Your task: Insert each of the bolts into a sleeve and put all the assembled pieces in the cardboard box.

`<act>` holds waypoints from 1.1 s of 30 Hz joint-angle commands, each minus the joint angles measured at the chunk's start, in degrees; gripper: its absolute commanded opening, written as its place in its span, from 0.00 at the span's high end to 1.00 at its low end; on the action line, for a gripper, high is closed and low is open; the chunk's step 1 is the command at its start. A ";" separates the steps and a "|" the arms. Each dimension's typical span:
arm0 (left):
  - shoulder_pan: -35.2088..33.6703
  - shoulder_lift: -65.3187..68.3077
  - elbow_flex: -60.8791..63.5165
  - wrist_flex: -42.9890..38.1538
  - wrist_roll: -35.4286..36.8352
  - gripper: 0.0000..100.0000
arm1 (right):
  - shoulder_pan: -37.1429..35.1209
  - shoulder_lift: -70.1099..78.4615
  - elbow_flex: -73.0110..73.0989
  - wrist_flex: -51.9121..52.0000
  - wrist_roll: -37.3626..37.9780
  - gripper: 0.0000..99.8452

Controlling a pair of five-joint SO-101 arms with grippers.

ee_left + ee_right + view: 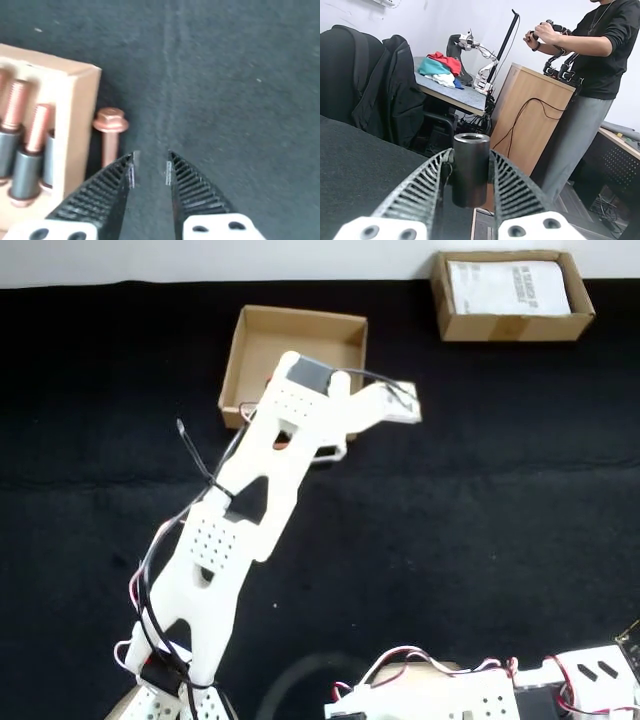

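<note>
Copper-coloured flanged bolt lay on the black cloth surface just outside the brown cardboard box, left pincer apart near it, seemingly for pickup, while the right pincer clamped a dark grey metal sleeve upright, likely to receive it.

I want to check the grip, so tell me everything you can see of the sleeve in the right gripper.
The sleeve is a short dark grey cylinder, metal by its look, smooth-walled, with a thick rim around a round open bore. The bore looks empty at that end. The right gripper's black ribbed fingers press on its opposite sides; its axis runs along them, open end just past the fingertips.
</note>
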 commanded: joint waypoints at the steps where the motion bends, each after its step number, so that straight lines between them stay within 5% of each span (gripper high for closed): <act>1: 0.31 1.89 -6.29 -0.88 -0.97 0.89 | -1.45 0.13 7.60 -1.27 0.97 0.99; 20: -3.74 9.19 -9.10 -12.22 -1.76 0.89 | -4.62 -0.48 7.69 -1.45 6.33 0.99; 33: -4.09 16.40 -9.19 -12.57 -7.82 0.92 | -6.73 -0.48 7.43 -1.45 7.12 0.99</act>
